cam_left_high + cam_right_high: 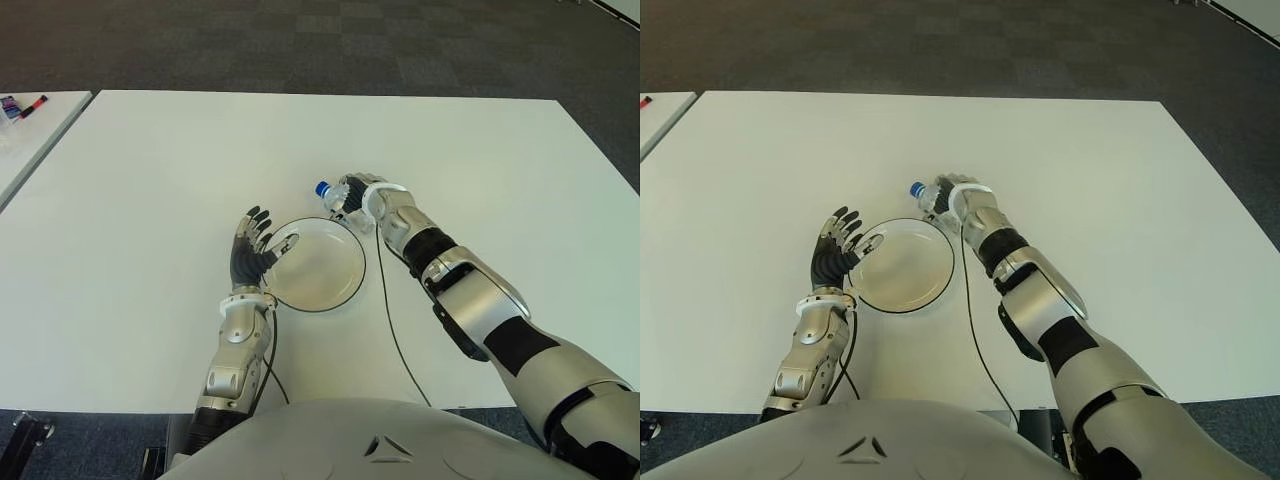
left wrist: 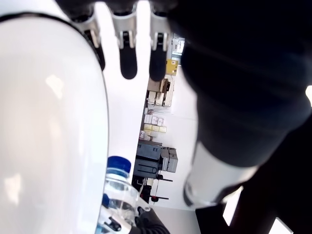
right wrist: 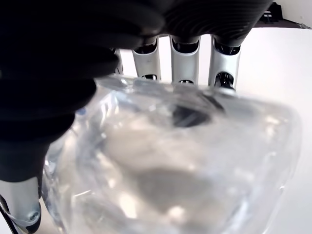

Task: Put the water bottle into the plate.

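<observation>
Left eye view: one water bottle (image 1: 335, 196), clear plastic with a blue cap, is lying tilted with the cap pointing to about 10 o'clock. It is sitting at the plate's (image 1: 352, 281) 12 o'clock rim, mostly just outside it. One plate, white with a dark edge, is sitting on the white table (image 1: 150, 180). The right hand (image 1: 362, 201) is wrapping its fingers around the bottle body, the forearm running back toward 4 o'clock. The left hand (image 1: 252, 248) is showing at the plate's 9 o'clock, fingers spread and pointing to 12 o'clock, gripping nothing; the thumb is reaching over the rim.

Right eye view: same layout, one bottle, one plate, two hands. A thin black cable (image 1: 975, 330) is trailing over the table from the right wrist toward 6 o'clock.

Left wrist view: the left hand's fingers (image 2: 128, 58) are extending straight, nothing between them. The plate's white curve is filling one side, with the bottle cap and the right hand showing beyond it.

Right wrist view: the clear, crinkled bottle body is filling the frame, the right hand's fingers (image 3: 185, 58) curling over it and closing firmly on it.
</observation>
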`<state>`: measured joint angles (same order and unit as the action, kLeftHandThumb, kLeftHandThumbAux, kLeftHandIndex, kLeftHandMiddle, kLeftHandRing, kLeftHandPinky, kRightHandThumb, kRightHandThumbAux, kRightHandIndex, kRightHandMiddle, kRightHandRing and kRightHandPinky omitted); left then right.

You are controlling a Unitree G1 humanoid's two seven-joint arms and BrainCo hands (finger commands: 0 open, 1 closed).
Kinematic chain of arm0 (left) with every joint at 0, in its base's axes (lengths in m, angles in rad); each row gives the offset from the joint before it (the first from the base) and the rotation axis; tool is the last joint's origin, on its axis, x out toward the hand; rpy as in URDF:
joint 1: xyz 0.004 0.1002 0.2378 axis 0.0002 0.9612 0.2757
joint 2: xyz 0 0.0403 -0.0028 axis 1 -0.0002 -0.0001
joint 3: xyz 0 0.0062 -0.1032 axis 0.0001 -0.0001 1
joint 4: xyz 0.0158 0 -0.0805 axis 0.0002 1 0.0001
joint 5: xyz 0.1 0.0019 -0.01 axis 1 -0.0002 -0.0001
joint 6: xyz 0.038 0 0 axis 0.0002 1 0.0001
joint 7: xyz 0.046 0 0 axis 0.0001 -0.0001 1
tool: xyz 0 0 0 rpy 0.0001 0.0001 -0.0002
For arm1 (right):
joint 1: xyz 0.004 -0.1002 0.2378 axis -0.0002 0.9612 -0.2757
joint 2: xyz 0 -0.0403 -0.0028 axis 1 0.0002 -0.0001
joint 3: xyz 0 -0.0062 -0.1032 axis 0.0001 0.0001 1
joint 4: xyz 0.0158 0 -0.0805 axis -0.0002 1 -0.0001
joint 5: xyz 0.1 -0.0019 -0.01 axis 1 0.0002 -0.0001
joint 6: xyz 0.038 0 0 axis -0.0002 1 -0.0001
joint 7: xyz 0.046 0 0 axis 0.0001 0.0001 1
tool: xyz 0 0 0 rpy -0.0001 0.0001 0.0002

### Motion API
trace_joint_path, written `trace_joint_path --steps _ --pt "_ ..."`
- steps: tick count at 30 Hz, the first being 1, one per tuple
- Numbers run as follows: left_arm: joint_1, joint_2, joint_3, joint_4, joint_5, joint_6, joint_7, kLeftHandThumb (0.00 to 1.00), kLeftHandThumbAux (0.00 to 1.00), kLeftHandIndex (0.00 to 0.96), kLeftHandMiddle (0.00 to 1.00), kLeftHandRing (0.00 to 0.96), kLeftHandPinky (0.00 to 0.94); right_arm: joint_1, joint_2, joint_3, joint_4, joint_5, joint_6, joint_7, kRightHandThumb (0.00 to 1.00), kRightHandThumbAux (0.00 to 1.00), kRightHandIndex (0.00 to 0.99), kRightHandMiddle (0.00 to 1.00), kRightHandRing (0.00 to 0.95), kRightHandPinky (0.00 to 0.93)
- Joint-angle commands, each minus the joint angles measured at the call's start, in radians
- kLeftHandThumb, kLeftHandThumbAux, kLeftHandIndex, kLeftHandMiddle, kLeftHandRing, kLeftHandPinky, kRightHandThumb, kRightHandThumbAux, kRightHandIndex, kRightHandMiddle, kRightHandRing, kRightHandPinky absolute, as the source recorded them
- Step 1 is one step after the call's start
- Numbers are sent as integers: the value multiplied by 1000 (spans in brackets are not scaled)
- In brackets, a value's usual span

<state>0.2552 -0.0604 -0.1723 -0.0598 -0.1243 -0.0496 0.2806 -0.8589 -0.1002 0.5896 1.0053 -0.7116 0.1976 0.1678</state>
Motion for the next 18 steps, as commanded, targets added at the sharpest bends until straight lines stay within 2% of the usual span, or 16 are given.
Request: trace_joint_path --steps 1,6,8,9,11,13,18 --pt "12 -69 -1 2 0 12 -1 0 910 146 171 155 164 6 12 2 15 5 7 -3 336 666 223 342 585 710" --pt "11 -69 0 0 1 16 1 0 907 146 168 152 163 1 19 13 21 -10 33 -21 378 639 231 325 520 656" --pt "12 -68 -1 -1 2 17 1 0 904 143 166 151 162 2 19 17 17 -16 41 -29 432 636 251 404 605 721" --pt "12 -68 -1 -2 2 17 1 0 902 142 165 150 161 3 19 18 16 -18 44 -31 473 637 284 474 644 752" --pt "12 -68 -1 -2 3 18 2 0 900 141 164 150 160 6 19 20 10 -21 49 -38 510 637 312 535 677 779" --pt "12 -68 -1 -3 3 20 2 0 899 140 165 150 159 10 17 21 1 -22 55 -47 630 681 378 671 753 829" --pt "11 -66 -2 -4 5 22 2 0 895 134 163 148 162 18 10 26 6 -23 33 -75 707 706 422 775 821 869"
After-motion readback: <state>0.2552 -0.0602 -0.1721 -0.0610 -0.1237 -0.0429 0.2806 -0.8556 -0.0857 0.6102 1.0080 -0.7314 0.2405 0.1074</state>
